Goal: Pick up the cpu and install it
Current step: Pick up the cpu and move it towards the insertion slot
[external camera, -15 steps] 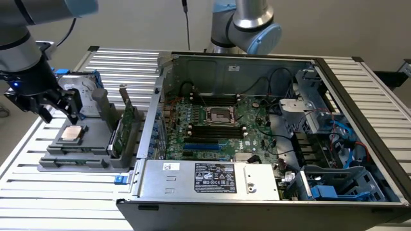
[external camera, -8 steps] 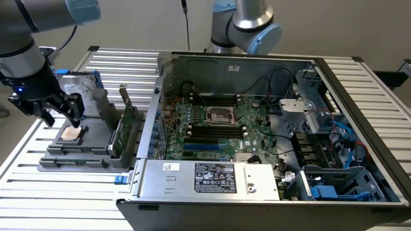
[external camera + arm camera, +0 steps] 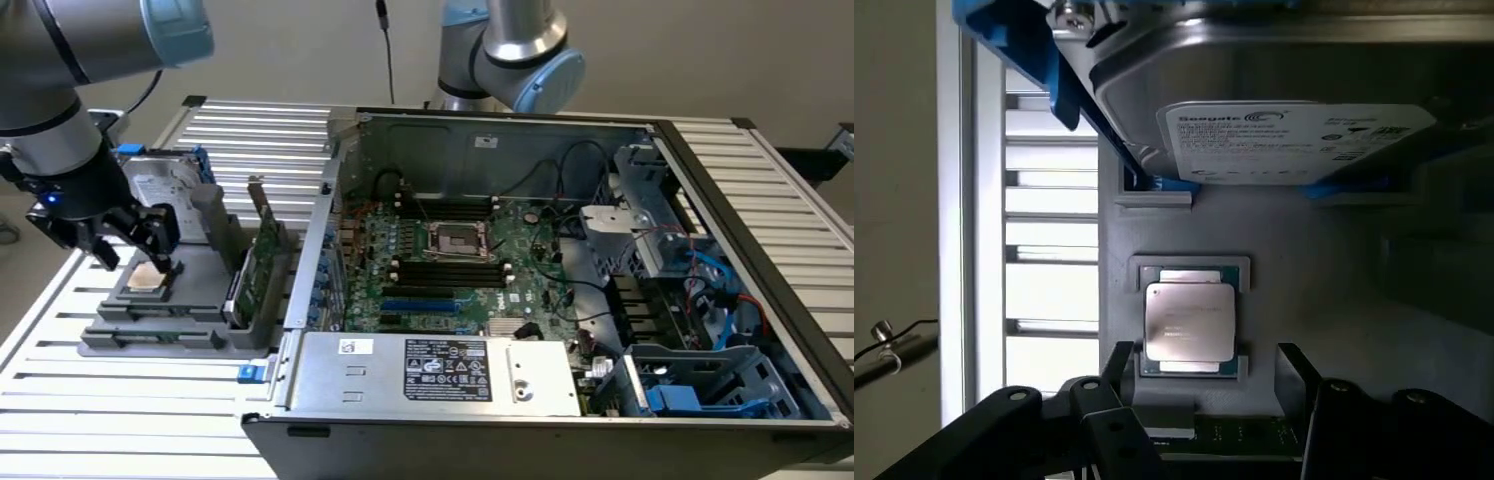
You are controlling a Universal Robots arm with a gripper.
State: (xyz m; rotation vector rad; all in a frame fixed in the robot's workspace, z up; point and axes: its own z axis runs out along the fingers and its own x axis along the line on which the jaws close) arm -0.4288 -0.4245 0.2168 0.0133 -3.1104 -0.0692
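The gripper [image 3: 134, 258] hangs with its fingers apart, pointing straight down, and nothing is between them. The cpu [image 3: 1189, 322] lies directly under the gripper, flat in a small recess of the grey holder [image 3: 200, 300], with its silvery top facing up to the palm. It is almost square, so it has no real long axis. Two of its opposite edges face the two fingers [image 3: 1116, 372], and it sits a little nearer to one finger than to the other. The fingertips are just above the chip and, as far as I can judge, are not touching it. The hard drive [image 3: 1294, 110] stands just beyond the cpu, on the same holder. The motherboard socket [image 3: 454, 240] is well apart from the gripper, inside the open computer case [image 3: 747, 300].
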